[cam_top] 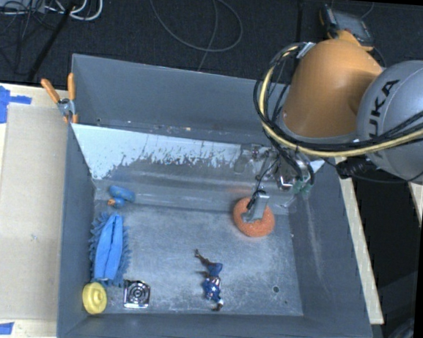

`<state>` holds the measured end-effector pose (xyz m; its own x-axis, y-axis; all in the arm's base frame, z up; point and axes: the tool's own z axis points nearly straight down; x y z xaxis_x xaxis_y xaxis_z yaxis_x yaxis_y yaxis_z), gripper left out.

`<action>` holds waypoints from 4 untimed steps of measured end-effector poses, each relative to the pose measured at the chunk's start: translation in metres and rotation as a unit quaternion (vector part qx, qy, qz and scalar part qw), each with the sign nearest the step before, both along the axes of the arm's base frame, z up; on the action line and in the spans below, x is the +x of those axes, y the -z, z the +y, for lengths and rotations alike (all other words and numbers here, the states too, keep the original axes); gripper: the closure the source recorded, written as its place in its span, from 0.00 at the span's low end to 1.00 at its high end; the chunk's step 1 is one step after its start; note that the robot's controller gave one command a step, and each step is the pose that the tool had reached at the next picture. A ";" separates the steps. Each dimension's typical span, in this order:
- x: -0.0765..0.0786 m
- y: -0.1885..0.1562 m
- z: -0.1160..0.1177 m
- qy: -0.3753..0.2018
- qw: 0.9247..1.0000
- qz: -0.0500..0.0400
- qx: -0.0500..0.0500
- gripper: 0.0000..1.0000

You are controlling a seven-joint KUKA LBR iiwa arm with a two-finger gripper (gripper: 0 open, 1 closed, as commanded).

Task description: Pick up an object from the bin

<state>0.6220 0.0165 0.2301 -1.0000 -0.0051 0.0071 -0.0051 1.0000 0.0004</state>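
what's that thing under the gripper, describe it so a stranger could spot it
In the grey metal bin, look to the back right, just before the rear wall, where the gripper hangs. Right beneath it lies a round orange lump. It is the only orange thing there; the blue fuzzy duster and small blue figure lie away, left and front.

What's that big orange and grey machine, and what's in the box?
That is a robot arm; the orange dome is a cover on its wrist. The camera looks down from above. At the arm's end is its gripper, the part that picks things up. It is down at an orange round lump near the back of the bin; whether it has hold of it, I cannot tell. Also there: a fluffy blue duster, a small blue piece beside it, a yellow round thing, a small square tile and a little blue toy.
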 end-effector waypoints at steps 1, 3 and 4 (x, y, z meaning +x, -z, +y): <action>0.001 -0.005 0.000 0.000 1.000 -0.004 0.000 0.00; -0.034 0.084 -0.053 0.001 1.000 -0.002 0.000 0.00; -0.022 0.106 -0.069 -0.026 1.000 -0.005 0.000 0.00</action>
